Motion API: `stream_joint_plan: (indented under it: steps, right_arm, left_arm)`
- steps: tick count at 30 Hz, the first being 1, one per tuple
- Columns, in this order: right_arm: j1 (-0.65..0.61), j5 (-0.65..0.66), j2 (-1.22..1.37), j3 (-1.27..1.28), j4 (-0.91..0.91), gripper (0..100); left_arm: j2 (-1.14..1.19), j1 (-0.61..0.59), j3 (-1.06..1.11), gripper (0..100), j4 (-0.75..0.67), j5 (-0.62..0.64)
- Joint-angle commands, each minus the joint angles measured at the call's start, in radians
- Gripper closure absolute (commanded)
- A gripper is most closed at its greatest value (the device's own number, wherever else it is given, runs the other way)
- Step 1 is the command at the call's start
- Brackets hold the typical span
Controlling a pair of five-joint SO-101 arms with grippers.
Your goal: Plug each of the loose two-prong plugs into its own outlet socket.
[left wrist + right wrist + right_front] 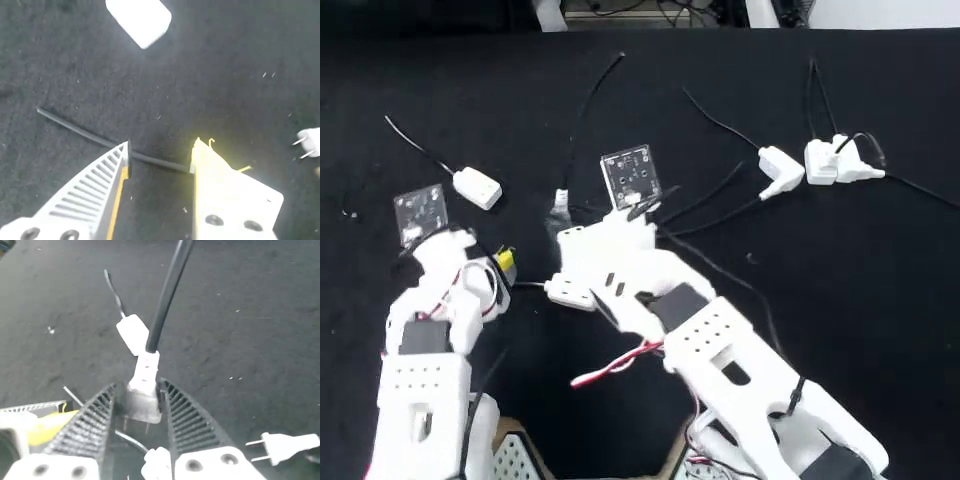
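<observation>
The right gripper (137, 390) is clenched on a white two-prong plug (145, 367). Its ribbed fingers press the plug body from both sides, the prongs point back toward the wrist, and the thick black cord (167, 295) leads away from it. From where I stand, this gripper sits near the middle of the black table (880, 300).

Just beyond its tips a white outlet socket (132, 332) lies on the cloth with a thin lead. Off to one side, a second plug (285, 445) lies flat with its prongs bare.

The left gripper (160, 152), at about 8 o'clock on the table, is released and holds nothing. Its fingers are apart, and a thin black cable (75, 127) crosses the gap at their tips.

Farther out, toward 10 o'clock, a white block (140, 20) rests on the table. Well apart from both arms, at 2 o'clock, sit the white outlet pieces (825, 160), with dark cords trailing off them.
</observation>
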Motion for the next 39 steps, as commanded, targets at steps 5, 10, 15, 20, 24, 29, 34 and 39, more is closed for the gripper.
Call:
stream_joint_plan:
  steps: [5, 10, 15, 20, 24, 29, 34, 39]
  right_arm:
    - [-0.018, -0.017, -0.044, 0.002, -0.023, 98.7]
    - [-0.021, 0.012, -0.045, 0.042, -0.028, 98.7]
    - [-0.034, 0.301, -0.045, 0.061, -0.025, 98.7]
    - [-0.038, 0.565, -0.050, 0.140, -0.029, 98.8]
    - [-0.003, 0.531, -0.050, 0.157, -0.035, 98.7]
    - [0.000, 0.433, -0.047, 0.202, -0.201, 98.7]
    - [0.000, 0.428, -0.051, 0.213, -0.298, 98.7]
    - [0.003, 0.253, -0.051, 0.180, -0.299, 98.7]
  left_arm:
    - [-0.345, 0.015, 0.117, 79, -0.012, 0.025]
    - [-0.457, 0.015, 0.159, 79, 0.031, 0.015]
    - [-0.451, 0.015, 0.142, 79, 0.072, -0.040]
    - [-0.376, 0.005, 0.116, 79, 0.069, -0.041]
    - [-0.269, -0.065, 0.059, 79, 0.061, -0.035]
    - [-0.094, -0.136, 0.012, 79, 0.009, -0.034]
    - [0.081, -0.065, -0.050, 79, 0.014, -0.041]
    - [0.143, 0.076, -0.053, 79, 0.006, -0.043]
